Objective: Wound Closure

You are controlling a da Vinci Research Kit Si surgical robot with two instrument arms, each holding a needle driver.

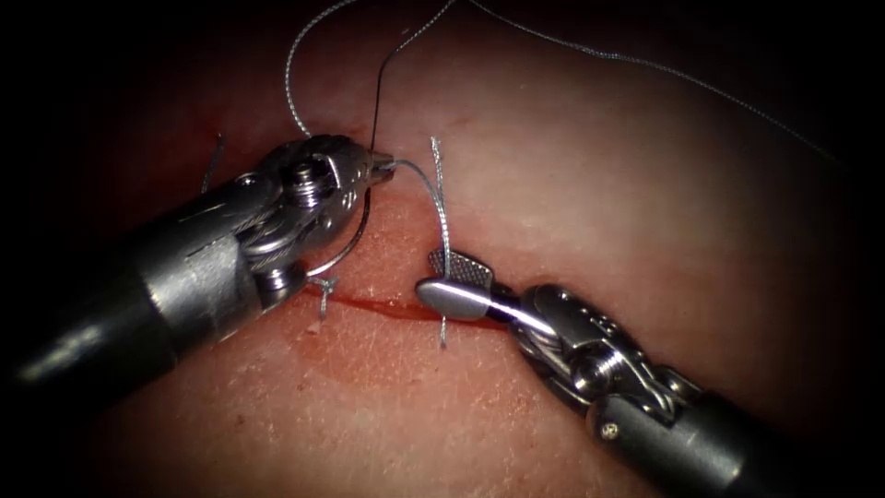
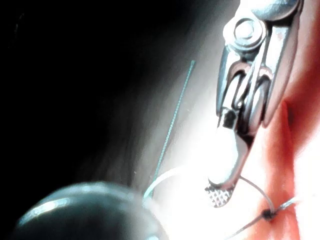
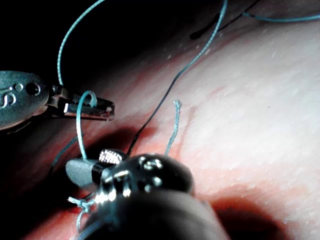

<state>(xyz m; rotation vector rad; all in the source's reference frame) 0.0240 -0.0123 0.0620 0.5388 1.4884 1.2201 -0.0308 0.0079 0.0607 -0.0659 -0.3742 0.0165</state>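
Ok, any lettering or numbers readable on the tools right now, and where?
No text reads whole.
Left tool: engraved marks, cut off, unreadable.
Right tool: faint marks, unreadable.
Left end effector shut on thread; right end effector open around it; needle curves beneath the left tool.

The left tool reaches in with its jaws closed on the thread. The right tool lies opposite, jaws parted around that thread.

A bright pool of light sits mid-scene; all around it the edges sink into unbroken darkness.
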